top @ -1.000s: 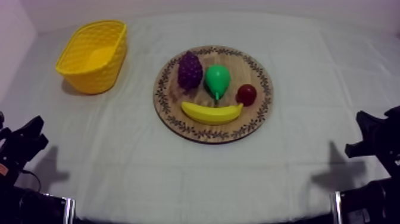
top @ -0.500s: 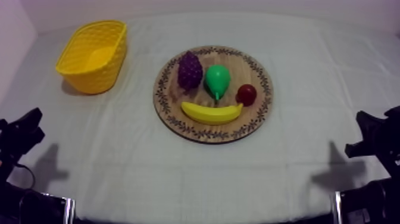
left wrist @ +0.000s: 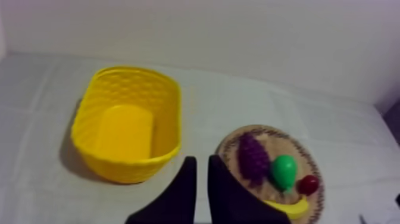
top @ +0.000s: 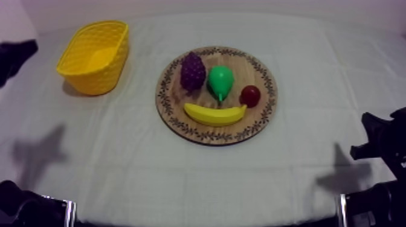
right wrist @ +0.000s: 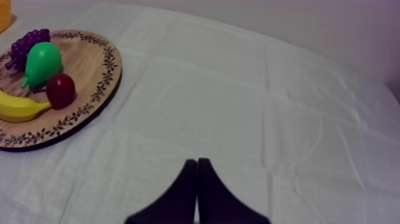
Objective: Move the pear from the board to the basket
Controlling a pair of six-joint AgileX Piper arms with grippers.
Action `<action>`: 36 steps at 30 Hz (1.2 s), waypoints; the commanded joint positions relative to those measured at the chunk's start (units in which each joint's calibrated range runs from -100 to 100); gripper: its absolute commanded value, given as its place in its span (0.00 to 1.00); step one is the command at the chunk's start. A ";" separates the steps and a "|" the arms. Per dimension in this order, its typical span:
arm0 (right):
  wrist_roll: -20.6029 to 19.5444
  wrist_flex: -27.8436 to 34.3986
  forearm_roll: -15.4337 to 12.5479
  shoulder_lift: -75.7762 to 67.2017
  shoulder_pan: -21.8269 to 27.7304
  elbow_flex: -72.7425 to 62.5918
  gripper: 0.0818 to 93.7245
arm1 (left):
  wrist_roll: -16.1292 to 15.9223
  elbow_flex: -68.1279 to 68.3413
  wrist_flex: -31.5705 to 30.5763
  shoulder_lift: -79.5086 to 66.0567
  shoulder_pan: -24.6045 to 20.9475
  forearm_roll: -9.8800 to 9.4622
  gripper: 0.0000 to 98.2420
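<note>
The green pear [top: 220, 81] lies in the middle of the round wooden board [top: 266, 72], its stem end towards the banana. The yellow basket [top: 93, 57] stands at the far left, with nothing in it. My left gripper [top: 18, 53] hangs high at the left edge, left of the basket. In the left wrist view its fingers lie close together as a narrow wedge [left wrist: 202, 164], above the cloth between the basket [left wrist: 128, 122] and the board [left wrist: 229, 143], far from the pear [left wrist: 284, 171]. My right gripper [top: 371, 124] rests low at the right; it is shut [right wrist: 197, 162], well to the right of the board [right wrist: 101, 71] and the pear [right wrist: 40, 62].
On the board with the pear are a purple bunch of grapes [top: 193, 70] to its left, a small red fruit [top: 250, 95] to its right and a banana [top: 214, 113] in front. Open cloth lies between the basket and the board.
My left arm has risen from the lower left edge to the upper left, beside the basket; its shadow has shifted on the cloth. The right arm and the fruit have not moved.
</note>
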 commanded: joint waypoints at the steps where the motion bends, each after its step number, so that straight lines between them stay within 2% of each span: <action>1: -0.02 0.00 -0.02 0.01 -0.01 0.04 0.00 | 1.89 -13.86 2.70 10.00 3.94 -0.38 0.08; 8: -0.02 0.00 -0.02 0.01 -0.01 0.04 0.00 | 6.23 -29.08 9.79 24.06 11.44 -0.86 0.08; 15: 0.00 0.00 -0.02 0.01 -0.01 0.04 0.00 | 9.06 -39.97 14.04 38.43 16.29 0.59 0.08; 27: -0.01 0.00 -0.02 0.01 -0.01 0.04 0.00 | 8.99 -50.45 17.06 62.73 18.51 4.61 0.08; 33: -0.02 0.00 -0.02 0.01 -0.01 0.04 0.00 | 8.82 -52.26 15.78 69.22 19.17 6.32 0.08; 34: -0.02 0.00 -0.02 0.01 -0.01 0.04 0.00 | 8.86 -52.36 15.31 69.90 19.28 6.48 0.09; 36: -0.02 0.00 -0.02 0.01 -0.01 0.04 0.00 | 9.07 -52.48 14.49 70.91 19.53 6.58 0.20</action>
